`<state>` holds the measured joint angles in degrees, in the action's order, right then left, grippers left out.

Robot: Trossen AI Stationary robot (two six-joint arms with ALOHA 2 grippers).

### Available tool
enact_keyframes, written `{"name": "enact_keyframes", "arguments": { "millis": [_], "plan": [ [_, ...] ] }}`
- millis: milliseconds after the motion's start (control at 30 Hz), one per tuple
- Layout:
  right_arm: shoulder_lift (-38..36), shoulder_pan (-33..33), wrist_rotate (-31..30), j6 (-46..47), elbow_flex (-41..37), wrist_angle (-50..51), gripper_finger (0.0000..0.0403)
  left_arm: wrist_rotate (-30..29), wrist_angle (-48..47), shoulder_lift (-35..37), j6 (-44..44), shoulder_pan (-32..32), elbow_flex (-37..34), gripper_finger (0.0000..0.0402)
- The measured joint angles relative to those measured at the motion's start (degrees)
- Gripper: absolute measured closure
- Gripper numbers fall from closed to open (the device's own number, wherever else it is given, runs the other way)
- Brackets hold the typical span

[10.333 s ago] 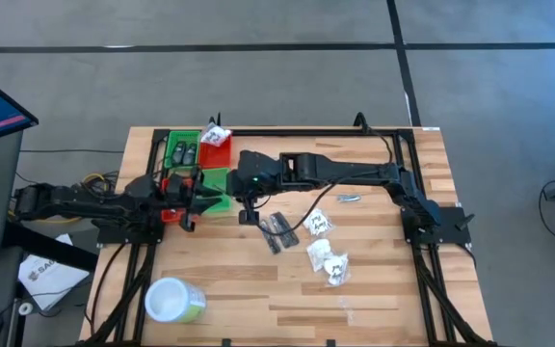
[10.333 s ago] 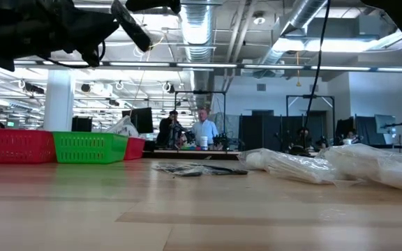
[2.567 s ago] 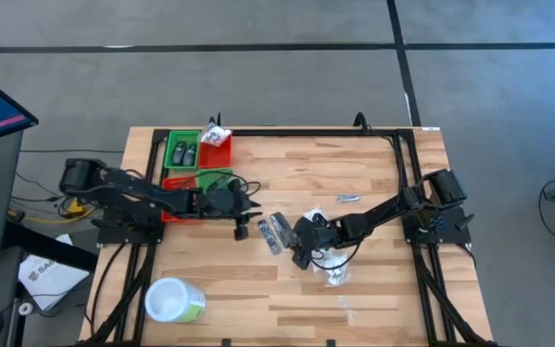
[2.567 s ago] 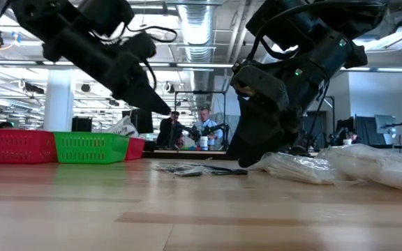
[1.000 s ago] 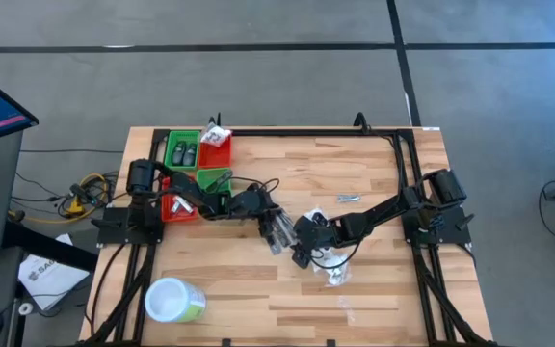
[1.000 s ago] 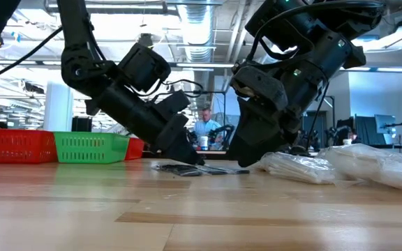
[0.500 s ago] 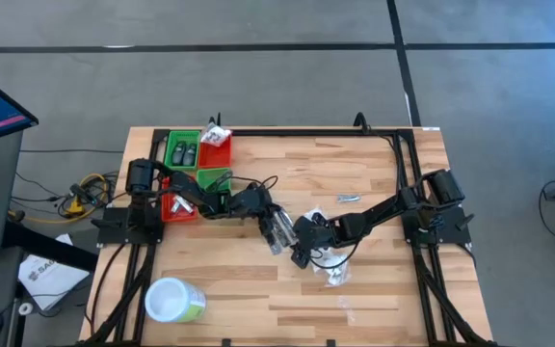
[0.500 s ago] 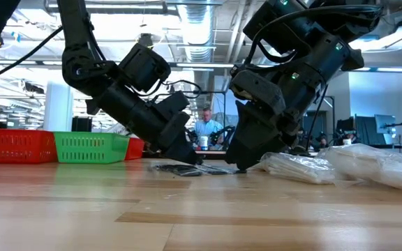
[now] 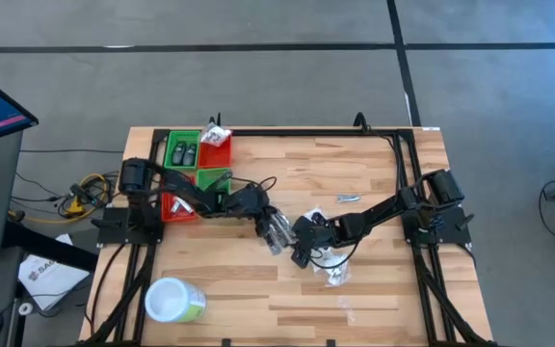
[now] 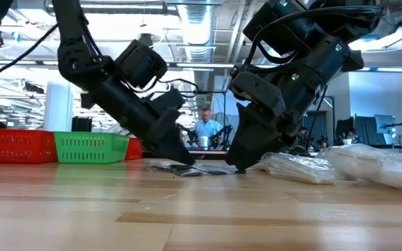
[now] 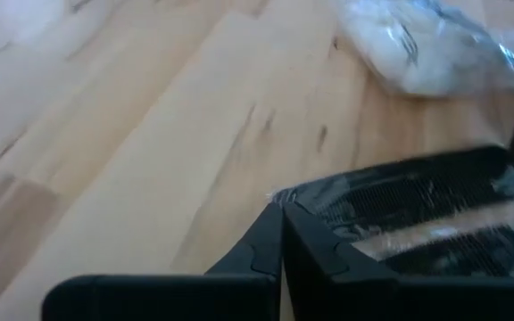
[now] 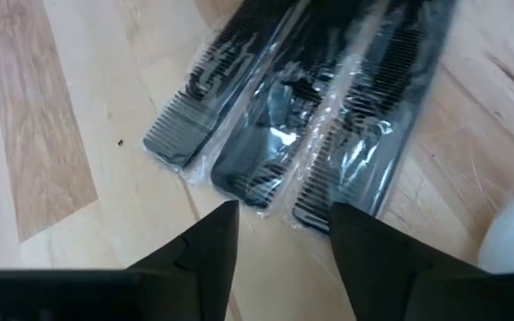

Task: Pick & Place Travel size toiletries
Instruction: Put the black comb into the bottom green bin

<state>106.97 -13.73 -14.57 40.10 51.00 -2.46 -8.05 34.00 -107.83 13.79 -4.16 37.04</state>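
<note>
1. The left gripper (image 9: 276, 229) is down on the table near its middle, its fingers (image 11: 279, 259) pressed tight together on the corner of a clear wrapper holding black combs (image 12: 302, 134). The combs' weight does not look lifted; in the low view the packet lies flat on the wood.
2. The right gripper (image 12: 279, 234) hovers just beside the same packet, fingers parted and holding nothing. White wrapped packets (image 9: 333, 270) lie on the table just behind it, toward the near edge.
3. The pinch appears to hold only thin film at one corner. A slow, straight lift is the safe choice here; a quick pull could let the film slide out or tear.
4. The combs may swing or fan apart once off the table. The left arm should raise them high enough that the hanging end clears the wood before it travels.
5. The right gripper sits very near the packet. It should stay where it is or back away, so the two arms do not knock together.
6. The likely goal is the green bin (image 9: 183, 154) or the red bin (image 9: 216, 149) at the far left of the table. Two dark mini bottles (image 9: 181, 151) already lie in the green one.
7. The release should come low over a bin.
</note>
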Motion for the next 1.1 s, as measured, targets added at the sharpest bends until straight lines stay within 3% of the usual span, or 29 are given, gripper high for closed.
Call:
{"name": "enact_keyframes", "arguments": {
  "millis": [200,433,667,833,1100],
  "plan": [
    [0.1,0.9,-0.3,0.0,-0.1,-1.5,0.0237,0.7,-2.2,5.3,-1.5,0.7,0.1,0.0401],
    [1.3,1.8,0.0,-0.2,0.0,-1.0,0.0231,-0.2,-2.6,4.7,-1.4,1.3,0.1,0.0401],
    [4.0,1.9,0.0,-3.0,1.7,-1.1,0.0246,-7.5,-2.2,4.7,-3.5,1.0,0.2,0.0401],
    [1.9,1.4,1.6,-6.0,3.2,1.6,0.0261,-8.1,-2.3,4.7,-2.7,-0.1,0.2,0.0397],
    [0.8,0.2,2.0,-6.1,3.6,5.6,0.0268,2.5,-2.1,4.8,-4.7,-1.5,0.0,0.0352]
  ]
}}
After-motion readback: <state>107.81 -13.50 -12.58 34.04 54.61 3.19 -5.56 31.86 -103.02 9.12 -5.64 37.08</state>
